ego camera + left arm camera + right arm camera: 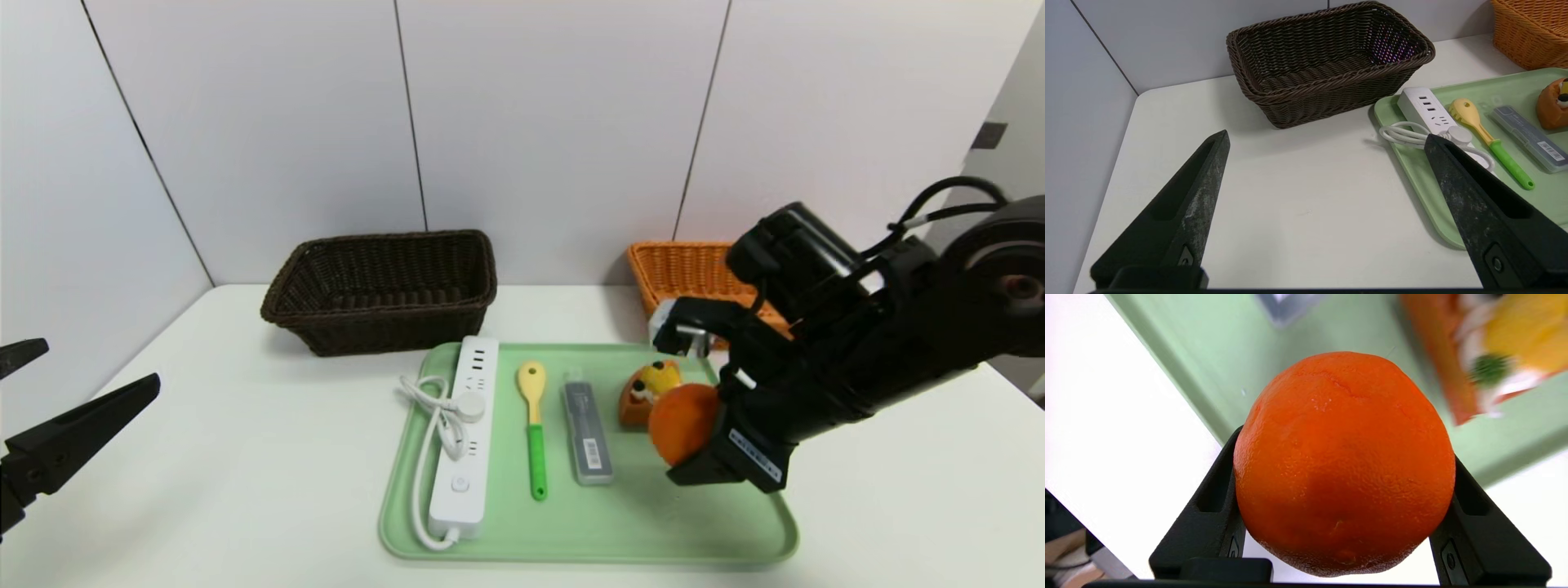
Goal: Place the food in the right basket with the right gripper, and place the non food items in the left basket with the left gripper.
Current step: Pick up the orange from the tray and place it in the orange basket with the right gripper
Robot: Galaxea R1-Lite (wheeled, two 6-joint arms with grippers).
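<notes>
Your right claw (694, 437) grips the orange (1345, 465) above the green tray (588, 535); the grey case's barcode label is perhaps unreadable. The left claw (1327, 139) gapes wide, holding nothing.

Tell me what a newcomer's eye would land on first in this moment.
The orange, clamped in the right gripper above the right part of the green tray, stands out first. Next come the two baskets at the back: the dark brown basket on the left and the orange basket on the right. The left gripper hangs open at the table's left edge.
</notes>
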